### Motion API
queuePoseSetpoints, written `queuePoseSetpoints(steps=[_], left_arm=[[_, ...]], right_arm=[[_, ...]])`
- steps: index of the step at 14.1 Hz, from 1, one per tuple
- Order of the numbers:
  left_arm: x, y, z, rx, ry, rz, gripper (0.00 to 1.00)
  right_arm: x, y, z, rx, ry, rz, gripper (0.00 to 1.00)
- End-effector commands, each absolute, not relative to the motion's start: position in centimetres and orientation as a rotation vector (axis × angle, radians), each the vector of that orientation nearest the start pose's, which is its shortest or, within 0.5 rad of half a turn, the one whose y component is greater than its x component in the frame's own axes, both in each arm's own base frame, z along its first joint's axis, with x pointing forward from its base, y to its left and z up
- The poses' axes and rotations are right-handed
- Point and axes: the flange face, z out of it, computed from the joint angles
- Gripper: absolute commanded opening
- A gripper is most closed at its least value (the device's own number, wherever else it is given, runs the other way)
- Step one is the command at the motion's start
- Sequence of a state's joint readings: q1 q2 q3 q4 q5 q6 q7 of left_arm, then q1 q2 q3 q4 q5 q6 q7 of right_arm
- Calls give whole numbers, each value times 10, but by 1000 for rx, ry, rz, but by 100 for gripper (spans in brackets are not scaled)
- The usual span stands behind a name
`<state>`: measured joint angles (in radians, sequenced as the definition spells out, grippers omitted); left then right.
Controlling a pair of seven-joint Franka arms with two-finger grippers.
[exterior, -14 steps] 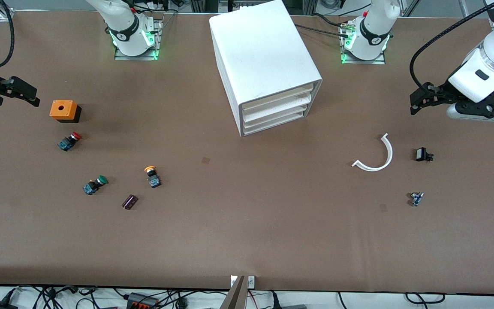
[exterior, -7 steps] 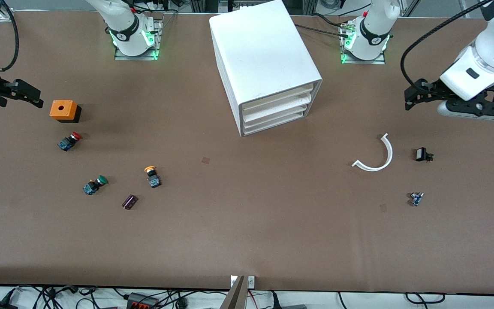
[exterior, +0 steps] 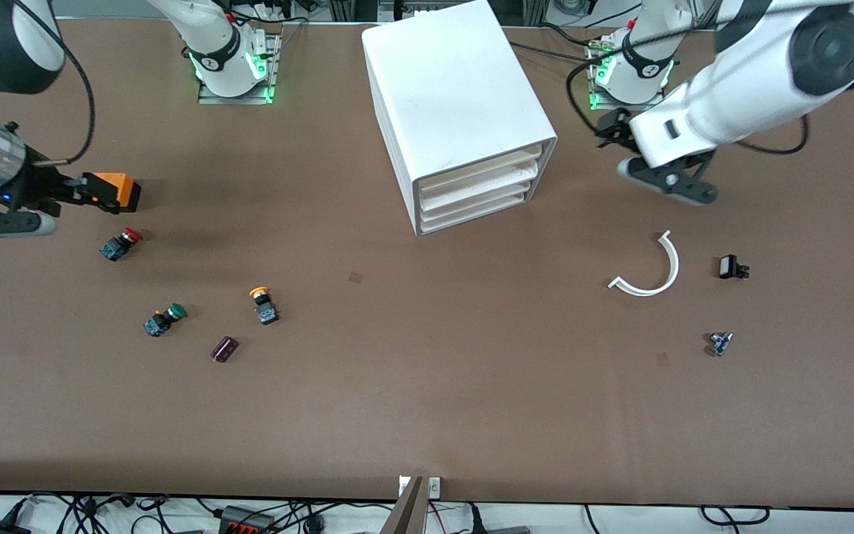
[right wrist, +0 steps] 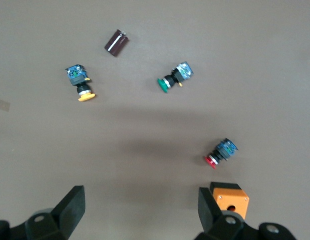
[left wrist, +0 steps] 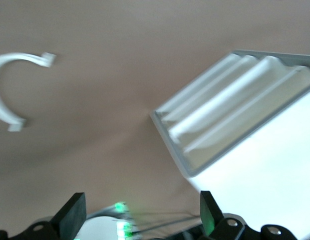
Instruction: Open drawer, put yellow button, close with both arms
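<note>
The left tool has swung in from the desk's edge and now hangs, fingers spread and empty, beside the white cabinet, whose top drawer remains shut. The right tool, also spread wide and empty, has moved over the orange box. The yellow button lies unmoved on the desk, nearer the front camera, between the green-capped switch and the cabinet.

We note: left tool, fingers spread apart, over the brown surface; white cabinet with three drawers; curved white strip lying apart.
</note>
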<state>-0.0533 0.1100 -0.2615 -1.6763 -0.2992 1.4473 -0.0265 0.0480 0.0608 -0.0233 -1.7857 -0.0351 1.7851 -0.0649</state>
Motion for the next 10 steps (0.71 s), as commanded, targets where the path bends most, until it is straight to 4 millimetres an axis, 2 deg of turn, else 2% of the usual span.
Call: queuePoseSetpoints(steps=[1, 3, 4, 6, 7, 8, 10], left_arm=[[555, -198, 459, -3480, 440, 958, 100], [568, -213, 431, -3664, 532, 1038, 100], [574, -216, 415, -3731, 640, 1060, 100], [583, -218, 366, -3884, 904, 1116, 100], [582, -222, 349, -3949, 989, 1130, 100], [581, -224, 340, -3979, 1036, 1112, 100], [569, -223, 317, -3991, 1123, 1121, 100]], right_arm=[[590, 39, 479, -3159, -240, 92, 100], [603, 57, 448, -3153, -286, 123, 100], [608, 65, 431, -3135, -292, 137, 100], [618, 84, 402, -3093, -346, 139, 100], [625, 91, 389, -3081, -438, 136, 100], [632, 94, 373, -3067, -507, 158, 100], [643, 106, 348, -3049, -544, 193, 100]])
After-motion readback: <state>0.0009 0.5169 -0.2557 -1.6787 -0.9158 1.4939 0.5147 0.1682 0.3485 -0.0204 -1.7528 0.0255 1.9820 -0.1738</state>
